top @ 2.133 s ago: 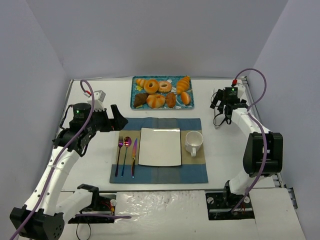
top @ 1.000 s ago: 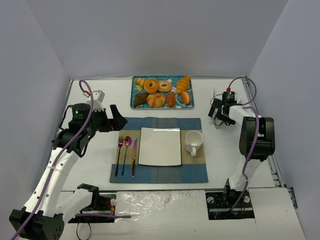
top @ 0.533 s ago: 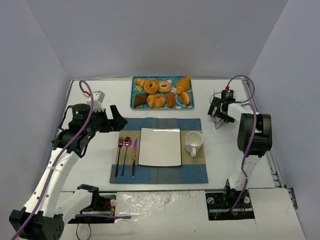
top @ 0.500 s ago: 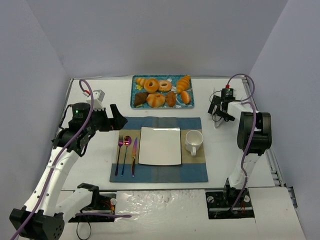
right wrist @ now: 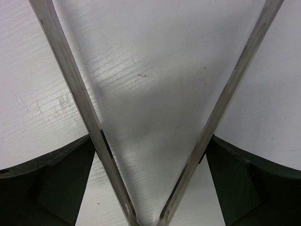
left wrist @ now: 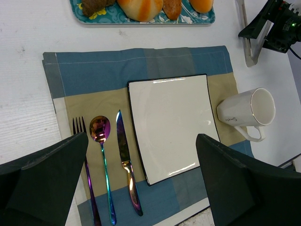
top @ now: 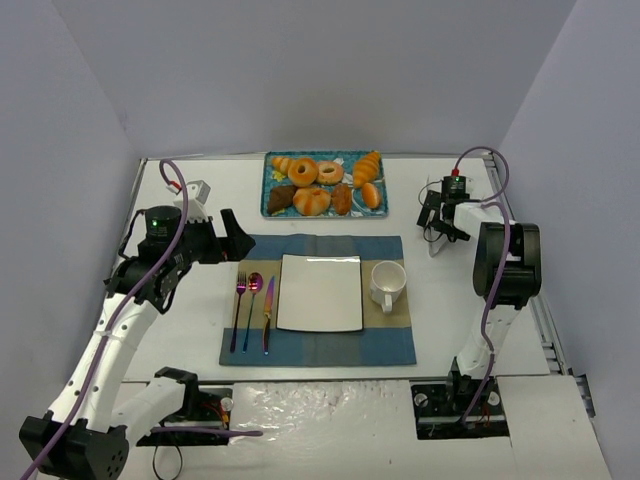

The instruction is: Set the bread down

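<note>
The bread (top: 371, 196), a small smooth golden oval roll, lies at the right end of the teal tray (top: 347, 158) among other pastries; its lower edge shows at the top of the left wrist view (left wrist: 201, 4). My right gripper (top: 438, 222) is on the table right of the tray, about a hand's width from the bread. Its fingers press the two arms of V-shaped metal tongs (right wrist: 68, 70), which also show in the left wrist view (left wrist: 248, 44). My left gripper (top: 232, 237) is open and empty above the placemat's left side.
A blue and tan placemat (top: 300, 345) holds a white square plate (top: 320, 292), a white cup (top: 387, 283) and a fork, spoon and knife (top: 253, 310). The tray also carries ring doughnuts (top: 303, 172) and a long ridged pastry (top: 367, 166). Walls close in on three sides.
The right arm has folded in, its elbow swinging left and upright, and its gripper has shifted slightly toward the tray at the tongs. The left arm has not moved.
</note>
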